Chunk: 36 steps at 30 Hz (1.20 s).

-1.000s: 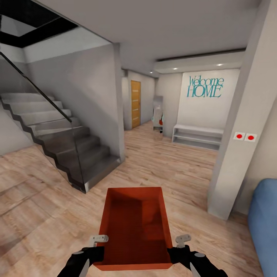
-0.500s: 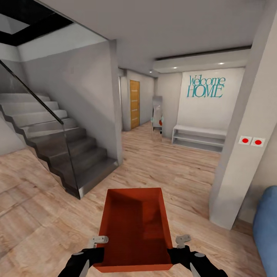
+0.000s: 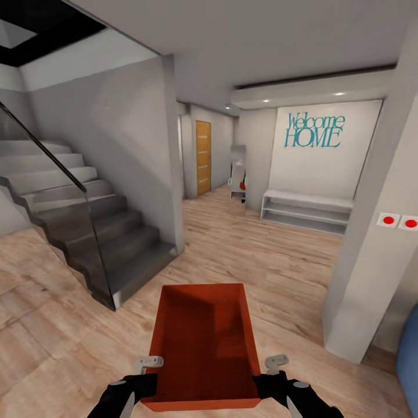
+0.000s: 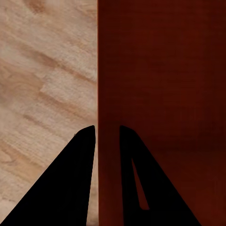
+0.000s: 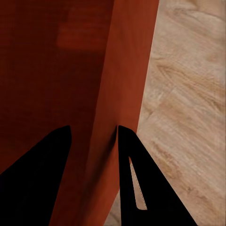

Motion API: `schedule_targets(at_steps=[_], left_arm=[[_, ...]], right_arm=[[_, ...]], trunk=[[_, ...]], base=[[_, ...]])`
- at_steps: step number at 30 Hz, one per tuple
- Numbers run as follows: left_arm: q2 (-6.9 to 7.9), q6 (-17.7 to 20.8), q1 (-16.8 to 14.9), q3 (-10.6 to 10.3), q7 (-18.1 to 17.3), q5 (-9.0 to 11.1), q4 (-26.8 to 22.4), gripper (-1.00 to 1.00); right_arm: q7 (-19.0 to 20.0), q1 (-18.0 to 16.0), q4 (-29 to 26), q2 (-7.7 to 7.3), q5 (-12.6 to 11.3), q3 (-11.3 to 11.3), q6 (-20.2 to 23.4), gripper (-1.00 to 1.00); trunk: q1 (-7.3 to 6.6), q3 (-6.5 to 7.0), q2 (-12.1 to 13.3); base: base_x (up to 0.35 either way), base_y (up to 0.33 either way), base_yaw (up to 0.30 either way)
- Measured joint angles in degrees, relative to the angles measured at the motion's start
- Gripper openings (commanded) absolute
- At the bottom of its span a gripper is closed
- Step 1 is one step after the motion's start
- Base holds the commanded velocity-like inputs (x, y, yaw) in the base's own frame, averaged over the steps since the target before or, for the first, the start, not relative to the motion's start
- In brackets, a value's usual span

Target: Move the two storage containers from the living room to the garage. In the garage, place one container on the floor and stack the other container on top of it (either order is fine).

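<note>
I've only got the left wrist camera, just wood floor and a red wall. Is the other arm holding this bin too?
Observer: Yes. The right pincer straddles the opposite wall of the bin, one finger inside, one outside.
Operator: Anything inside the bin?
Observer: No, the head view shows it empty.
Operator: What's ahead of me?
Observer: An open hallway, with stairs to your left and a wooden door at the far end.

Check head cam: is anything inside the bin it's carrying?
No. The storage container, held between the left gripper and the right gripper, shows only its bare orange-red bottom and inner walls.
</note>
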Motion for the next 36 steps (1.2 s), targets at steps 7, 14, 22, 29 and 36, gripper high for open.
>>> schedule_targets(at_steps=[7, 14, 22, 29, 36], left_arm=[[0.01, -0.01, 0.00, -0.04, 0.01, 0.00, 0.01, -1.00], [0.01, -0.01, 0.00, -0.01, -0.01, 0.00, 0.01, -1.00], [0.02, -0.01, 0.00, -0.02, -0.01, 0.01, 0.00, -1.00], [0.03, -0.01, 0.00, -0.05, -0.01, -0.01, 0.00, -1.00], [0.09, -0.01, -0.01, -0.07, -0.06, 0.00, 0.00, -1.00]], right_arm=[[0.00, 0.02, 0.00, 0.00, 0.00, -0.03, -0.02, -1.00], [-0.02, 0.00, 0.00, 0.00, -0.06, 0.03, 0.01, -1.00], [-0.03, 0.00, 0.00, 0.00, -0.08, 0.05, 0.01, -1.00], [-0.07, 0.01, 0.06, 0.00, -0.22, 0.14, -0.05, -1.00], [-0.13, 0.01, 0.10, 0.03, -0.30, 0.19, -0.09, -1.00]], trunk=[[0.00, 0.00, 0.00], [0.00, 0.00, 0.00], [0.00, 0.00, 0.00], [0.00, 0.00, 0.00], [0.00, 0.00, 0.00]], base=[[0.325, -0.059, 0.000], [0.325, -0.088, 0.000], [0.325, -0.089, 0.000], [0.325, -0.089, 0.000], [0.325, -0.089, 0.000]])
